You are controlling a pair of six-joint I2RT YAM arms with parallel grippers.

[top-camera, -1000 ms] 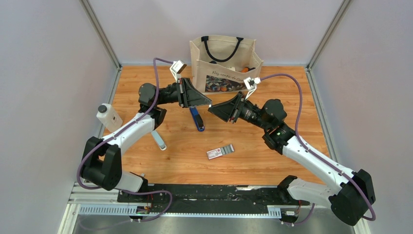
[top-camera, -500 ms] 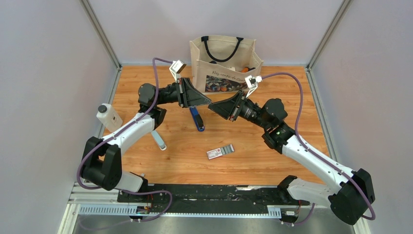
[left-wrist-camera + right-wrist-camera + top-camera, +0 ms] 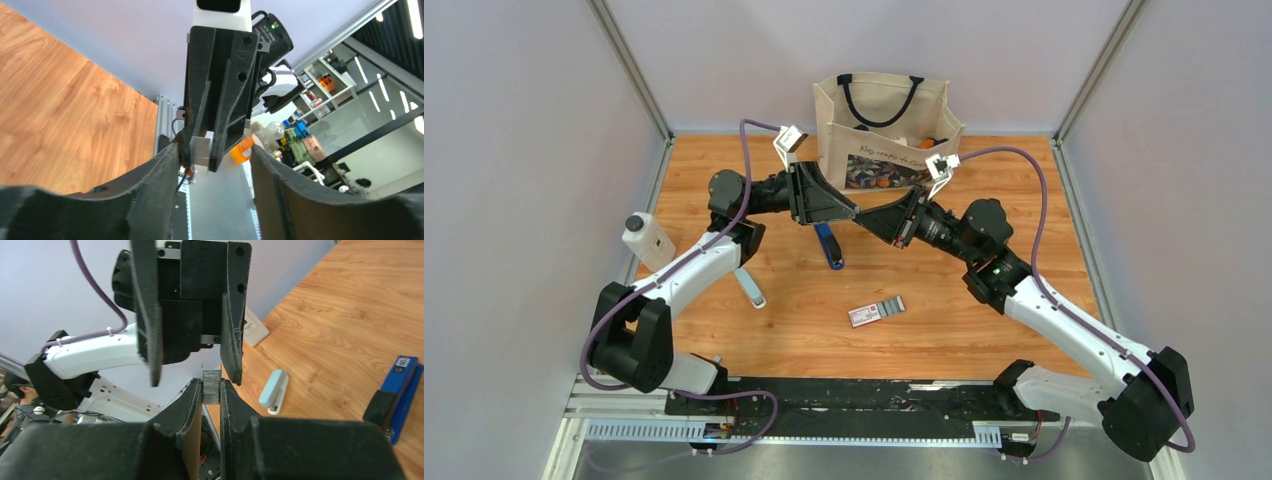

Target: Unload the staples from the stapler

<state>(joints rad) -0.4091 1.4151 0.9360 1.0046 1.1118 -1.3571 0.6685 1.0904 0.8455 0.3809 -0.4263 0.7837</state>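
Tabletop of orange wood, grey walls, stapler lying mid-table

1. The tote bag has a dark line of script across its front, too small to read.
2. The stapler carries a small white label, perhaps a logo, which is illegible.
3. The white-and-red box has print on it, also unreadable.
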